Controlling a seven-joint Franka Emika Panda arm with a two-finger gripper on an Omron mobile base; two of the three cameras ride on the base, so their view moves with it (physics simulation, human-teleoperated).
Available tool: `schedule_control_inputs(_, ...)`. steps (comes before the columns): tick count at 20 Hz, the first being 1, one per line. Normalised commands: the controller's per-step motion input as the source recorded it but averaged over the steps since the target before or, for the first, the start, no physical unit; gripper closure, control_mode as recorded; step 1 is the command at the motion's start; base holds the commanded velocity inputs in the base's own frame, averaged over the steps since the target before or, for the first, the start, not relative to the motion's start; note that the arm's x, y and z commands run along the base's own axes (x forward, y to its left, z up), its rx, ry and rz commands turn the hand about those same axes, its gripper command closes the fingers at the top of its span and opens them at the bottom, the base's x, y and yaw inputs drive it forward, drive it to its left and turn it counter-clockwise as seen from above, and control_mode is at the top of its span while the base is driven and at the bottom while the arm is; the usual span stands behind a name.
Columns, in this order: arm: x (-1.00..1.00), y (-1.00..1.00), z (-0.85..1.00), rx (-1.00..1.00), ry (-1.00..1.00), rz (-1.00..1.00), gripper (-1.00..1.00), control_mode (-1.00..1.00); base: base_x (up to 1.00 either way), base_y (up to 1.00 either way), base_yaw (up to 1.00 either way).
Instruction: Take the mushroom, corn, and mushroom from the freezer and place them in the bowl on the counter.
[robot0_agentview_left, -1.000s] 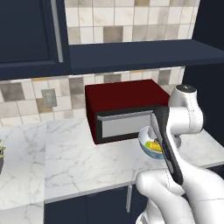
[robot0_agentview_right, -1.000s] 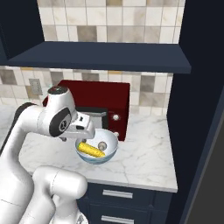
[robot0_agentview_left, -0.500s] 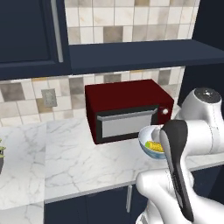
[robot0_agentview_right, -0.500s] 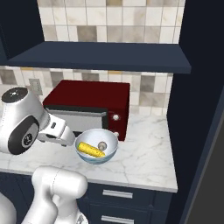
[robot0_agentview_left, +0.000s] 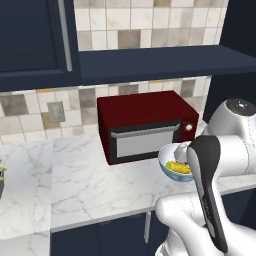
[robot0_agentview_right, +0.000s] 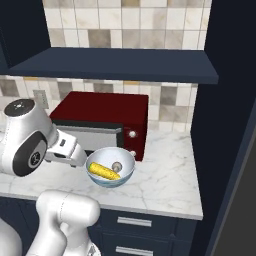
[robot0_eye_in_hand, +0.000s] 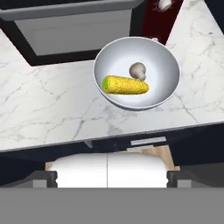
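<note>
Bowl (robot0_eye_in_hand: 136, 74) sits on the marbled bench (robot0_eye_in_hand: 48, 109), just in front of the dark red microwave (robot0_agentview_right: 102, 117), near the bench's front edge. Inside the bowl: corn cob (robot0_eye_in_hand: 125, 85) lying on its side, greenish end toward the left of the hand view, and one small pale mushroom (robot0_eye_in_hand: 138, 69) touching or just beside the corn, on the microwave side. Only that one mushroom can be made out in the bowl.

In the right base view the bowl (robot0_agentview_right: 111, 166) has the corn (robot0_agentview_right: 104, 171) lying diagonal and the mushroom (robot0_agentview_right: 117, 164) just behind it. In the left base view the bowl (robot0_agentview_left: 172, 161) is partly hidden behind the white arm; a bit of corn (robot0_agentview_left: 178, 167) shows over the rim.

Jaws spread wide, nothing between them. The hand is pulled away from the bowl, over the bench's front edge and looking down at it; the navy cabinet front (robot0_eye_in_hand: 192, 144) runs below the edge in the hand view. In the right base view the hand end of the arm (robot0_agentview_right: 65, 150) sits just left of the bowl, not touching it.

Bench (robot0_agentview_left: 75, 185) runs left from the microwave (robot0_agentview_left: 145, 125), with a tiled wall (robot0_agentview_left: 30, 107) behind and a dark shelf (robot0_agentview_right: 115, 65) above. A tall dark panel (robot0_agentview_right: 225, 125) stands at the bench's right end; cannot tell if it's the freezer.
</note>
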Motion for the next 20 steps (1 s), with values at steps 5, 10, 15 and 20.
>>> schedule_control_inputs(5, 0.0, 0.0, 0.0, 0.0, 0.0, 0.0, -1.0, 1.0, -0.74, -0.05, 0.0)
schedule_control_inputs(10, 0.0, 0.0, 0.0, 0.0, 0.0, 0.0, -1.0, 1.0, -1.0, -0.39, 0.07)
schedule_control_inputs(15, 0.0, 0.0, 0.0, 0.0, 0.0, 0.0, -1.0, 1.0, -0.89, -0.34, 0.17)
schedule_control_inputs(20, 0.0, 0.0, 0.0, 0.0, 0.0, 0.0, -1.0, 1.0, -0.79, -0.02, 0.11)
